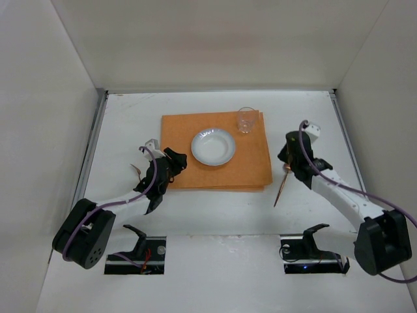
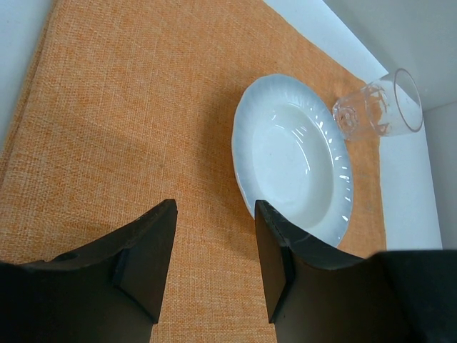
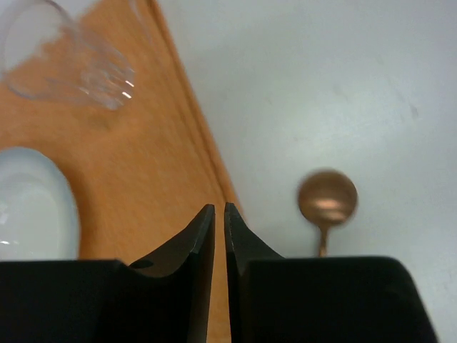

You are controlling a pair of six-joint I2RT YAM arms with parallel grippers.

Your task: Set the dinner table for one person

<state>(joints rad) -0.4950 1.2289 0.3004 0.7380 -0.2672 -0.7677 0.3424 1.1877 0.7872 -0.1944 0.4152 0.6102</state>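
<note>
Closest to you, your left gripper [image 2: 214,214] hangs with its two fingers part open and nothing between them, over the near left part of the one orange placemat [image 2: 128,128]. Your right gripper [image 3: 219,211] is pinched to a sliver and holds nothing. The placemat lies mid dinner table [image 1: 130,117], with one white plate [image 2: 293,157] at its centre and one glass [image 2: 378,107] at its far right corner. One copper spoon [image 3: 327,199] lies on the bare top just off its right edge.
</note>
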